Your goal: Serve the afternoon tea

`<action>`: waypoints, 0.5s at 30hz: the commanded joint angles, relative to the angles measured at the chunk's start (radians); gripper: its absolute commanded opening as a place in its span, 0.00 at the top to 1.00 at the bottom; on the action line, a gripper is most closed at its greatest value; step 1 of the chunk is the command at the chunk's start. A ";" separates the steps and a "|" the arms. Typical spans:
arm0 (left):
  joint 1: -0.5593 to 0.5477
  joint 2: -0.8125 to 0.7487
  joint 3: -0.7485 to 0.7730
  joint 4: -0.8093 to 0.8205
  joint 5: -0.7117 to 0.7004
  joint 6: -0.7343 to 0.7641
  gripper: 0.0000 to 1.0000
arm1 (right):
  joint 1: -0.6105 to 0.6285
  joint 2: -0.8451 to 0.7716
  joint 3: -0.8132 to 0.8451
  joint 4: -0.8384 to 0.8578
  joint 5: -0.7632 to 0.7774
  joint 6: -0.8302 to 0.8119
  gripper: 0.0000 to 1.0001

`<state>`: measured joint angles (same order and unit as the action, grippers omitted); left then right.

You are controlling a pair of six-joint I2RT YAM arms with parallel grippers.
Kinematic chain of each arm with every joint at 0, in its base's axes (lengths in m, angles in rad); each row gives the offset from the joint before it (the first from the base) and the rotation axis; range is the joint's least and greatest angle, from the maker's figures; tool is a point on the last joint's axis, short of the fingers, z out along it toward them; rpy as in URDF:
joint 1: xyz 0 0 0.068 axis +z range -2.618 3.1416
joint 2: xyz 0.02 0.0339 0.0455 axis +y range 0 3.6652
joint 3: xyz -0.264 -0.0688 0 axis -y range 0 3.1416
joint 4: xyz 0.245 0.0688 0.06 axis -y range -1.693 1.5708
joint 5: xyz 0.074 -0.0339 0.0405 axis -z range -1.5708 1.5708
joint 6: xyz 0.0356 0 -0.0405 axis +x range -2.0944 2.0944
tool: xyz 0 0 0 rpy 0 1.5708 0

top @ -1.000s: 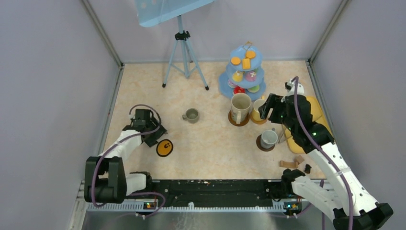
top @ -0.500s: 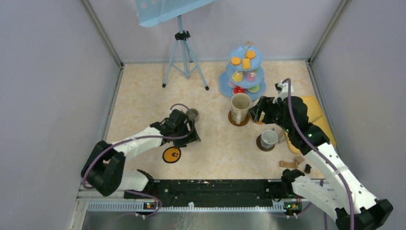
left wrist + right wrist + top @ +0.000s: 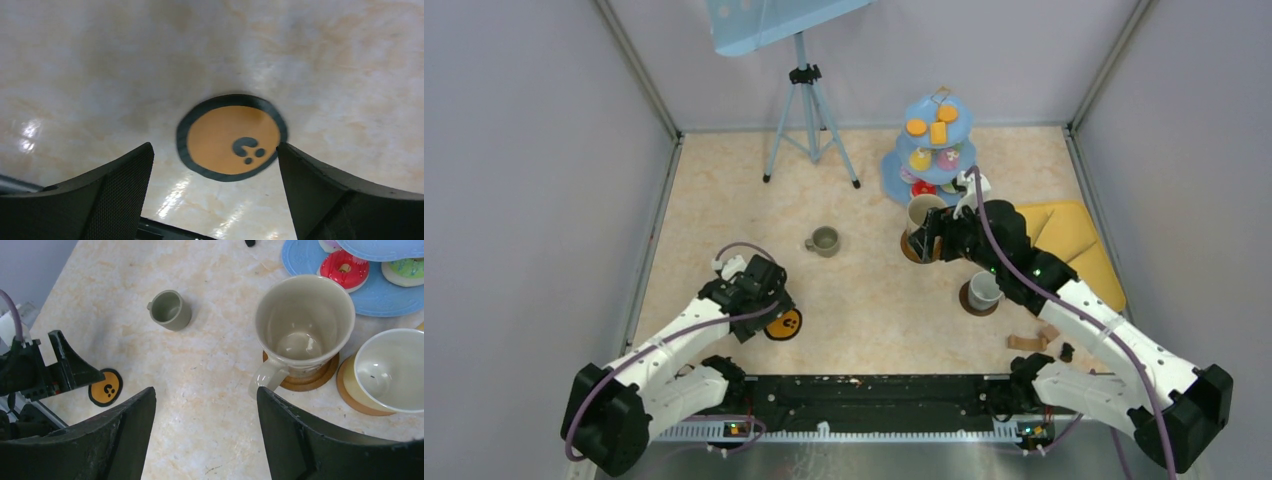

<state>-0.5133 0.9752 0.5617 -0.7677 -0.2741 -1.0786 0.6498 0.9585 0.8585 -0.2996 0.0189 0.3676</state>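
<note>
Both apart: left gripper (image 3: 214, 148), right gripper (image 3: 205, 391) | flat round orange coaster (image 3: 231, 136) | glossy marbled table (image 3: 100, 60)

"What is on the table (image 3: 874, 295)?"

"A tripod (image 3: 810, 130) stands at the far side. The blue stand (image 3: 892, 178) is to its right."

"And in the middle?"

"A grey mug (image 3: 823, 240) sits right on the top. An orange coaster (image 3: 220, 137) lies flat at the near left."

"What about the right side?"

"Three brown coasters (image 3: 310, 381) lie close to the stand, each with a mug on it. A yellow tray (image 3: 1079, 235) lies further right. A small brown bit (image 3: 1029, 342) lies near the front."
</note>
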 commanded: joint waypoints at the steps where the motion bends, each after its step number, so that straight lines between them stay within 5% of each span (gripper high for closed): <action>1: 0.008 -0.009 -0.032 -0.044 -0.090 -0.087 0.01 | 0.011 -0.033 -0.004 0.072 -0.006 0.010 0.27; 5: 0.009 0.012 -0.060 0.042 -0.036 -0.071 0.01 | 0.011 -0.061 -0.020 0.044 0.007 0.012 0.28; 11: 0.006 0.142 -0.077 0.350 0.221 0.058 0.03 | 0.013 -0.096 -0.039 0.048 0.021 0.022 0.28; 15: -0.043 0.289 0.026 0.500 0.300 0.159 0.09 | 0.013 -0.099 -0.044 0.059 0.017 0.024 0.29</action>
<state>-0.5114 1.1286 0.5266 -0.4988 -0.1295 -1.0214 0.6525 0.8783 0.8242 -0.2764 0.0284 0.3820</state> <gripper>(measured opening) 0.918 0.715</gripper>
